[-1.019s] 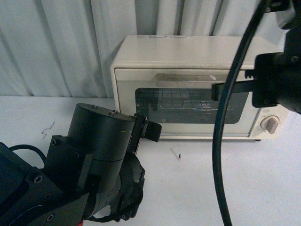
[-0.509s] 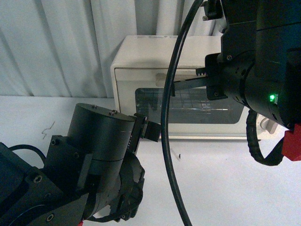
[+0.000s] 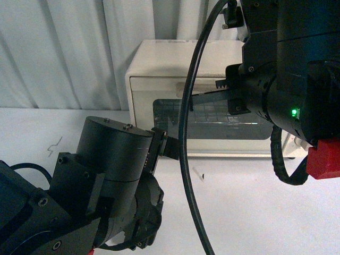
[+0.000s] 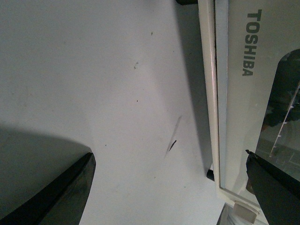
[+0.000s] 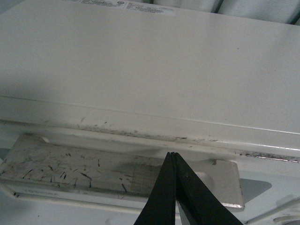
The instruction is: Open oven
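The oven (image 3: 159, 64) stands shut at twelve o'clock, the right hand (image 5: 173, 161), fingers pressed together, pointing at its door handle (image 5: 93, 171) (probably to hook it down), the left hand (image 4: 168, 157) spread, idle at its seven.

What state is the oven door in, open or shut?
Shut. The door stands upright, flush with the oven front, handle at the top.
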`<state>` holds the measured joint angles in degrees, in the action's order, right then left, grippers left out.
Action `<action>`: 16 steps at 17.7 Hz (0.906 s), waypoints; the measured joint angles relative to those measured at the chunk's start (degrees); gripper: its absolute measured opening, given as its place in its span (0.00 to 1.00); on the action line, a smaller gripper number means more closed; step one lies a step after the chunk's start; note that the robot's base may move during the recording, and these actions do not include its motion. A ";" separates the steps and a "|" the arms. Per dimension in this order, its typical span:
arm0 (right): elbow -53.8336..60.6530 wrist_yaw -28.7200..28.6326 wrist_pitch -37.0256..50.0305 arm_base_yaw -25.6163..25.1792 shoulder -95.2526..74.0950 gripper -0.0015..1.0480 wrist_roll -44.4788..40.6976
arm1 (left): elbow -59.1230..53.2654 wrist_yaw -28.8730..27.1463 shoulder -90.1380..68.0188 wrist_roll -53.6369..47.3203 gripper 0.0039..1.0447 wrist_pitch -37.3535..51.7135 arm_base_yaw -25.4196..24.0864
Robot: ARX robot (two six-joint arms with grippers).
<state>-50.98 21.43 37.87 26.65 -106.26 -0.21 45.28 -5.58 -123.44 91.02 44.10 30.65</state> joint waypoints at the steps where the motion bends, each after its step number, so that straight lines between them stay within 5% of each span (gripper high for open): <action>1: -0.28 0.00 0.28 -0.07 -0.33 0.02 0.07 | 0.00 0.00 0.00 0.00 0.94 -0.02 0.00; 16: 11.89 3.45 5.51 4.39 4.44 0.02 8.66 | 0.00 0.00 0.00 -0.02 0.94 -0.02 0.00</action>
<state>-39.09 24.88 43.38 31.05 -101.82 8.45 45.28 -5.58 -123.44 91.00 44.07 30.65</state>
